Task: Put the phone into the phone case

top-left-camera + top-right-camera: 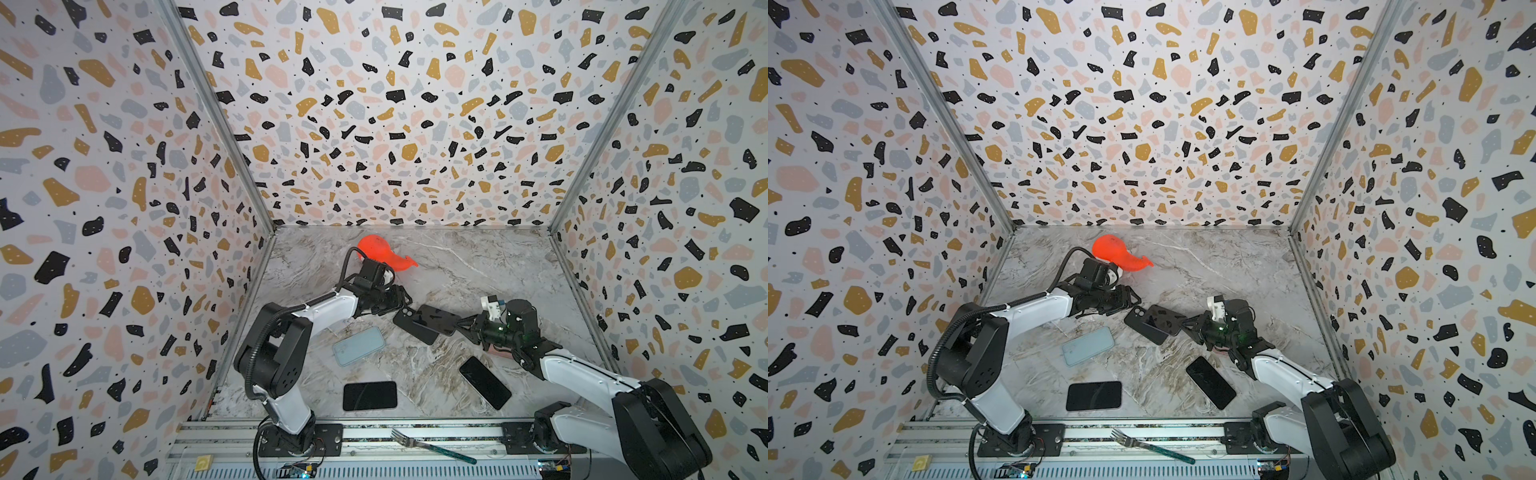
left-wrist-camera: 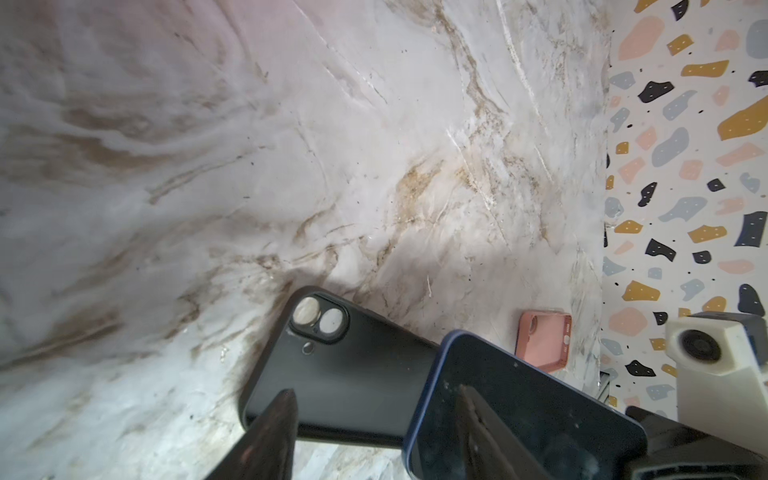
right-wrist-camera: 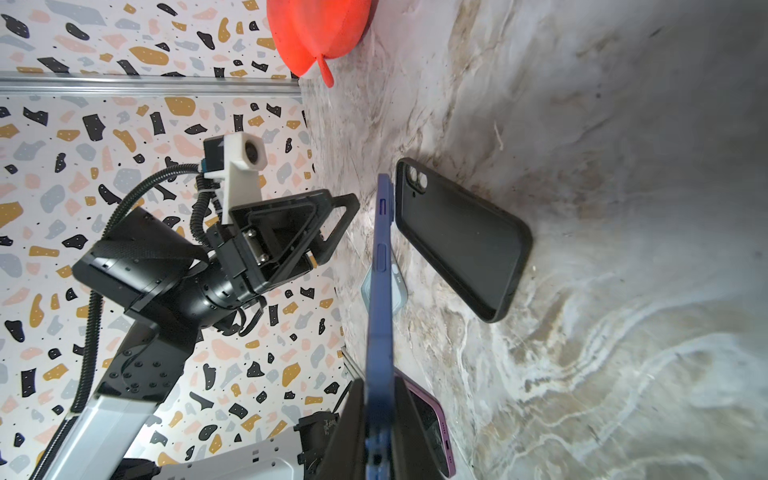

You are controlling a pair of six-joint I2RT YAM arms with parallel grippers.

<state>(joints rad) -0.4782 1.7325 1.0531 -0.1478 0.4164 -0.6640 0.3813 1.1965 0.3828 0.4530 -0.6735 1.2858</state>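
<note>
Right end effector [image 1: 462, 324] clamped dark-blue slab phone [image 1: 440, 318], tilted over matte black rubber case [image 1: 409, 327]. Left end effector [image 1: 402, 298] hung apart beside case; best: pin case, seat corner first.

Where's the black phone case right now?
In both top views the black phone case lies flat centrally on the marble table, its right end overlapped by the blue phone in the right gripper.

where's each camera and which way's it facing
Both top views: high above the arms' bases, looking down at the table; left arm, right arm show.
Left wrist: on left arm, facing the black case; left fingers show.
Right wrist: on right arm, edge-on to the blue phone; right fingers, left arm show.
Shared by wrist views: case, phone.
</note>
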